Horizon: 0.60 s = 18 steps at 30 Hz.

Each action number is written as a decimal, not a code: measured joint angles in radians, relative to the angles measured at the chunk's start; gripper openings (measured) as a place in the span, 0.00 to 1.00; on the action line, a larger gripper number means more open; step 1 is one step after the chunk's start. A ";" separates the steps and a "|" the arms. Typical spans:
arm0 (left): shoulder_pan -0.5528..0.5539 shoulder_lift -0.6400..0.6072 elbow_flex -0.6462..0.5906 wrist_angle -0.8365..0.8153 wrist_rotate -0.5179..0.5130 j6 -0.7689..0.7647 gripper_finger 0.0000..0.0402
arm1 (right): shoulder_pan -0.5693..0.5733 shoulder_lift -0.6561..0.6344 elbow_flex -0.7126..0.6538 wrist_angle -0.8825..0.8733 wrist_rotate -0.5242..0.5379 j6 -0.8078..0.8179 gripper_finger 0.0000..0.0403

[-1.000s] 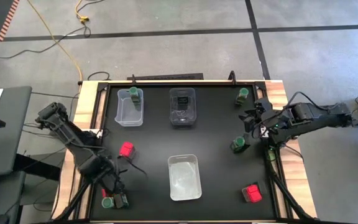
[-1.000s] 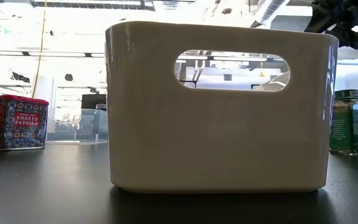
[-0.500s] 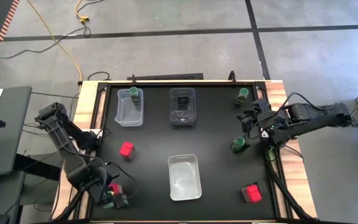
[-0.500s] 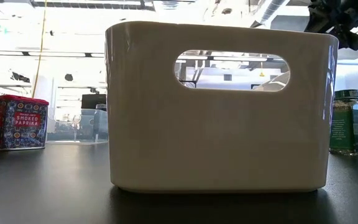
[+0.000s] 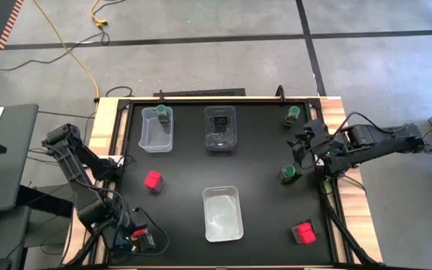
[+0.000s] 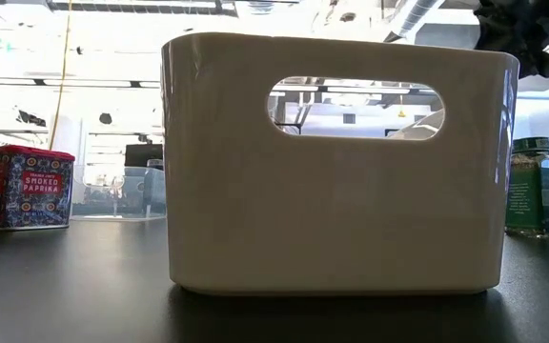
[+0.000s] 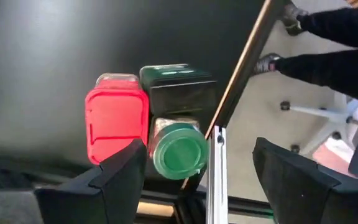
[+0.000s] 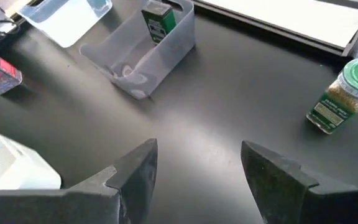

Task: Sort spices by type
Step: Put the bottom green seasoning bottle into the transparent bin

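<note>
The left gripper [image 7: 194,180] hangs wide open and empty over a green-lidded jar [image 7: 179,151] huddled with a red packet [image 7: 117,121] and a dark box [image 7: 182,90] at the table's corner, so next it should drop and squeeze the jar, while the right gripper [image 8: 197,171] waits open.

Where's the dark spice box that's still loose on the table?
In the high view it sits at the table's near-left corner, under the left gripper. The left wrist view shows the dark box beside a red packet and green-lidded jar.
</note>
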 joint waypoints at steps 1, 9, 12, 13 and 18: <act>0.000 0.004 0.000 -0.003 0.000 -0.020 0.70 | 0.000 0.000 0.000 -0.004 -0.006 -0.002 0.65; -0.026 0.104 0.054 0.017 0.002 -0.033 0.66 | 0.002 0.000 0.000 -0.051 -0.019 -0.002 0.65; -0.040 0.156 0.119 -0.043 0.000 -0.007 0.65 | 0.002 0.000 0.000 -0.050 -0.019 -0.010 0.65; -0.045 0.170 0.135 -0.066 -0.002 0.006 0.64 | 0.002 0.000 0.000 -0.050 -0.019 -0.018 0.65; -0.059 0.189 0.153 -0.105 -0.007 0.028 0.64 | 0.002 0.000 0.000 -0.050 -0.019 -0.027 0.65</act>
